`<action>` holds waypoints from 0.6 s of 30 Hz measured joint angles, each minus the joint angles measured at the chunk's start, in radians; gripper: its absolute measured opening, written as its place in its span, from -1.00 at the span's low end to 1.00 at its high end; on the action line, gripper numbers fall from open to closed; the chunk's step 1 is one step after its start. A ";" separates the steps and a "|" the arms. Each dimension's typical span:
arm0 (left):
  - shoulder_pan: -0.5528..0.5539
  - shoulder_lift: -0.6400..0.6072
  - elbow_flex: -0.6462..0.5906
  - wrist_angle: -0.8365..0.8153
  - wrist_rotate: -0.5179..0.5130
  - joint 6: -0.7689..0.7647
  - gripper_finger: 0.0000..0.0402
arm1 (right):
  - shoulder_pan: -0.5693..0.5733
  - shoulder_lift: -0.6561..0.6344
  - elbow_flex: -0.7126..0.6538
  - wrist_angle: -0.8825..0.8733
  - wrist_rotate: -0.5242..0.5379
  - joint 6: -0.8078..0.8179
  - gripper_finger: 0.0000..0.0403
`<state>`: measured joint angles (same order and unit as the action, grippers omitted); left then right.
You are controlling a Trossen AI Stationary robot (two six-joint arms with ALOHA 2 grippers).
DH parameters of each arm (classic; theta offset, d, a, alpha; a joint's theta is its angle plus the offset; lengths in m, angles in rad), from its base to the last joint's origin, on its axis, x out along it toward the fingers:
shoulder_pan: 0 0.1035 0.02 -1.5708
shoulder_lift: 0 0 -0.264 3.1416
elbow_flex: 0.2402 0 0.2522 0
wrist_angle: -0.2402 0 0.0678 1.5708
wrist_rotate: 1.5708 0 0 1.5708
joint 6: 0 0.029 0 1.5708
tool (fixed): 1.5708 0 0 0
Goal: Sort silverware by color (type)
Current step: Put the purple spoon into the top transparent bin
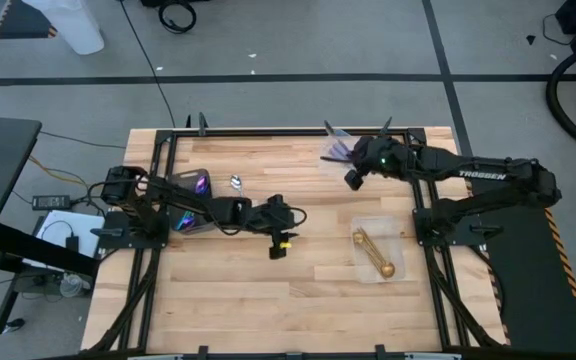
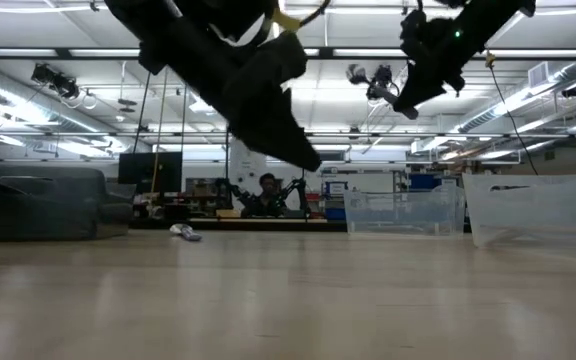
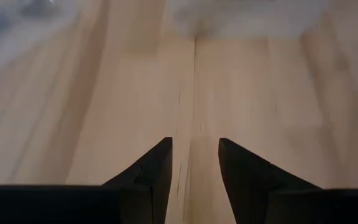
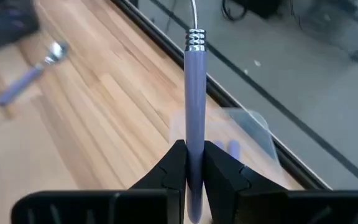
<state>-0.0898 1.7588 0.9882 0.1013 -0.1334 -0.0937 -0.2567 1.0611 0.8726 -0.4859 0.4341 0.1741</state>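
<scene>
— Lilac handle, clamped upright between the fingers of the right gripper [image 4: 194, 163]: that's a lilac-handled spoon [image 4: 194, 106] held over the far right part of the table, above a clear container [image 4: 247, 134] that already has lilac handles lying in it.

— So that pile is underway. What about the gold ones?

— Gold spoons [image 1: 373, 252] lie together in another clear container [image 1: 360, 228] near the right edge, in front of the right arm's base. That group looks sorted, as far as I can judge.

— And the purple-blue ones?

— Something iridescent shows in the container [image 1: 194, 185] on the left side, partly hidden by the left arm. I can't count what's in there.

— Anything loose?

— One silver spoon [image 1: 236, 182] with a lilac handle rests on the bare wood just beside that left container. It seems to be the last stray.

— The left arm?

— The left gripper [image 3: 194, 163] hangs over bare boards near the table's middle, jaws apart, nothing between them.

— So nearly finished?

— I'd say late: one spoon in hand to drop, one left to fetch.
</scene>
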 joint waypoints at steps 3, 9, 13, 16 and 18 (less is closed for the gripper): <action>0.002 0.000 0.000 -0.086 -0.001 -0.023 -0.31 | -0.066 0.008 0.000 -0.022 -0.058 -0.014 -0.75; 0.023 0.000 0.000 -0.229 -0.001 -0.034 -0.31 | -0.154 0.118 0.000 -0.031 -0.162 -0.053 -0.75; 0.045 0.000 0.000 -0.291 -0.002 -0.045 -0.31 | -0.203 0.206 0.000 -0.038 -0.208 -0.072 -0.75; 0.050 0.000 0.000 -0.308 -0.003 -0.053 -0.31 | -0.238 0.261 0.000 -0.045 -0.234 -0.076 -0.75; 0.049 0.000 0.000 -0.313 -0.003 -0.053 -0.31 | -0.259 0.293 0.000 -0.062 -0.246 -0.082 -0.75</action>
<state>-0.0405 1.7588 0.9886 -0.2118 -0.1364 -0.1466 -0.5154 1.3537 0.8722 -0.5482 0.1880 0.0923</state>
